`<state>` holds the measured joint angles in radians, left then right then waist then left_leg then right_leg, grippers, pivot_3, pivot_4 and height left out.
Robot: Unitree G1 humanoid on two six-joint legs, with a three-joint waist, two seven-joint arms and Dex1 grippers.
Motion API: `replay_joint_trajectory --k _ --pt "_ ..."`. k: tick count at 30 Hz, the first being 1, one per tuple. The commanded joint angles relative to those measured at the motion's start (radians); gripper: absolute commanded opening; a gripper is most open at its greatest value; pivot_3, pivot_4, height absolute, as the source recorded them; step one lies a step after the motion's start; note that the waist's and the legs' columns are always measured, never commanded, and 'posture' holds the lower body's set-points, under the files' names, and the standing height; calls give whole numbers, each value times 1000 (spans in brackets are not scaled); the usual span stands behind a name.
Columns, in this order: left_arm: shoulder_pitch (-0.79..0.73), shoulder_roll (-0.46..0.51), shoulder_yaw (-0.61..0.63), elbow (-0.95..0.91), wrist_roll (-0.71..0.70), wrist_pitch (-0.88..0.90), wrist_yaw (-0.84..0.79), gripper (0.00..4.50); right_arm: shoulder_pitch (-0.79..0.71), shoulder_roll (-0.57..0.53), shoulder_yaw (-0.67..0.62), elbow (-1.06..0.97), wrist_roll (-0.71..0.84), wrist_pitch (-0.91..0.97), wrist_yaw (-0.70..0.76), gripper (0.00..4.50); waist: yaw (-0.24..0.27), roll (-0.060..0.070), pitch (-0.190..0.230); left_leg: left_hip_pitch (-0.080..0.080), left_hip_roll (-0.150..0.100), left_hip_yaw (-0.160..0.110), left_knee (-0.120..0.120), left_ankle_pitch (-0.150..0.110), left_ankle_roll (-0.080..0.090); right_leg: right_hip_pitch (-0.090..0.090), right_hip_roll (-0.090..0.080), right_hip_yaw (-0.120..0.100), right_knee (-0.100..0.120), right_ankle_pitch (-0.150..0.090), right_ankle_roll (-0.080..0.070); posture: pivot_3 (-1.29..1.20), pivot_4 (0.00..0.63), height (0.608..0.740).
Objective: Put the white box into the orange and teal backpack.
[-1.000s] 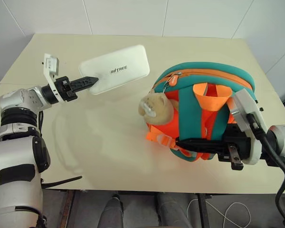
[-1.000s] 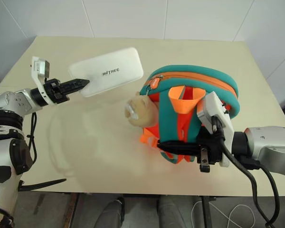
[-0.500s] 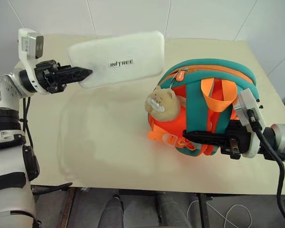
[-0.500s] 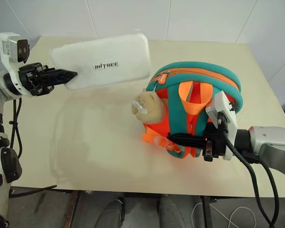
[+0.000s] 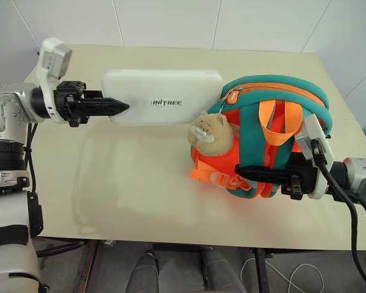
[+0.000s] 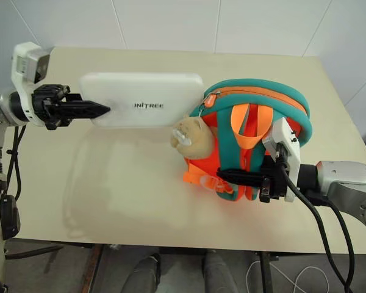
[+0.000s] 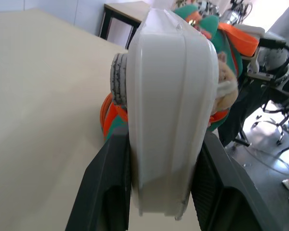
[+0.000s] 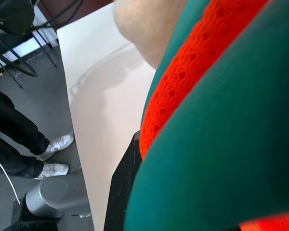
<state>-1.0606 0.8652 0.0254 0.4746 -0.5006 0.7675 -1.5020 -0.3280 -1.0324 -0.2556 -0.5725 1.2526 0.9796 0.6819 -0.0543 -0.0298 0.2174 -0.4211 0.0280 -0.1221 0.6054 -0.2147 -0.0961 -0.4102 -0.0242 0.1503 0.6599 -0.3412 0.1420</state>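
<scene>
Left pincer (image 5: 113, 107) clamped on white box (image 5: 165, 105), upper centre, level, end beside orange and teal backpack (image 5: 274, 122). Right pincer (image 5: 247, 173) clamped on backpack. Line up with zipper opening, slide in slowly.

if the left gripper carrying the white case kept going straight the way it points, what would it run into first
Probably the orange and teal backpack: the left gripper points toward it, and the flat white box would arrive first, near the beige plush charm. Depth is uncertain.
</scene>
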Motion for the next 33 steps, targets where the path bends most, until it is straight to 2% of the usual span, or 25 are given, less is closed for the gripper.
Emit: replay_joint_trajectory --k 1,5,10,16,19,28,33 --pt "-47 15 -61 -33 24 -77 -109 1262 -19 10 7 2 -17 -18 23 0 0 0 0 0 0 0 0 0 0 0 0 0 0 0 0 0 150 740" --pt "-97 -13 -137 -20 86 -181 -103 1262 -29 18 24 10 -48 -20 36 0 4 0 0 0 0 0 1 0 0 0 0 0 0 0 0 0 150 740" --pt "-164 -77 -191 64 199 -323 -9 1262 -28 19 36 8 -89 -22 51 0 10 0 0 0 0 0 3 0 0 2 0 -1 0 0 0 0 150 740" --pt "-188 -236 -216 22 210 -317 36 1262 -36 31 51 13 -105 -30 59 0 8 0 0 0 0 0 5 0 1 2 0 -1 1 1 1 0 150 740" --pt "-190 -283 -226 34 235 -315 61 1262 -38 35 52 17 -115 -31 65 0 6 0 0 -1 0 1 6 0 1 2 0 -1 1 1 2 0 150 740" --pt "-262 -533 -244 304 342 -418 251 1261 -54 56 72 26 -151 -34 79 0 5 0 0 -1 -1 1 8 -1 2 3 0 0 1 2 3 0 150 740" --pt "-298 -602 -251 413 395 -469 288 1246 -63 67 77 25 -159 -30 77 0 10 0 0 0 -1 1 8 0 2 4 0 0 1 2 4 0 150 740"
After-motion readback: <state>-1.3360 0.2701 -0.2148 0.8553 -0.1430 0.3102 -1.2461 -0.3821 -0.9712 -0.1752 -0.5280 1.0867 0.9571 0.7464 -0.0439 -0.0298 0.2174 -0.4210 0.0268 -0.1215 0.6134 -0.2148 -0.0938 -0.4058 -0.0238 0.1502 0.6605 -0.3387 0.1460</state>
